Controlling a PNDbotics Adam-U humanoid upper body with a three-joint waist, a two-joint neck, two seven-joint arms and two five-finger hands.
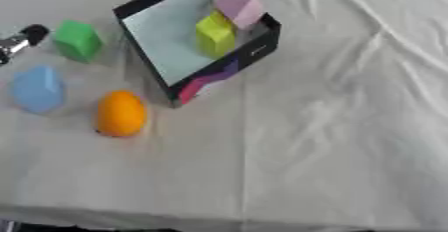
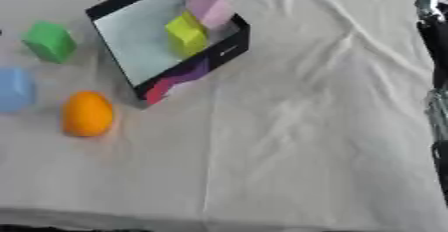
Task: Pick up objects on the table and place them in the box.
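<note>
Status: black-walled cardboard box with pale floor [image 1: 254,51] sits upper-centre on the white wrinkled tablecloth [image 1: 332,126], turned at an angle. Already inside: yellow foam block [image 1: 214,33] and pink foam block [image 1: 238,3], pink against the far-right wall, yellow by the near-right wall.

Still out, all left of the box: green foam block [image 1: 77,40], blue faceted foam block [image 1: 37,89], orange egg-shaped object [image 1: 120,113]. Orange one lies nearest the box's front corner, apart from it.

My left hand [image 1: 19,41] only shows as a black-and-silver bit at the left edge, just beside the green block, not touching as far as I can see. Can't tell whether its fingers are released or clenched. Right arm [image 2: 435,51] is along the right edge of the right eye view; the hand itself is visible.

Judgement: blue block is next, left hand. Plan: come from above, thumb and fingers on opposite flat faces, lift straight up so the green block isn't nudged. Carry over the near-left wall with clearance and drop on the bare floor, away from yellow/pink.
</note>
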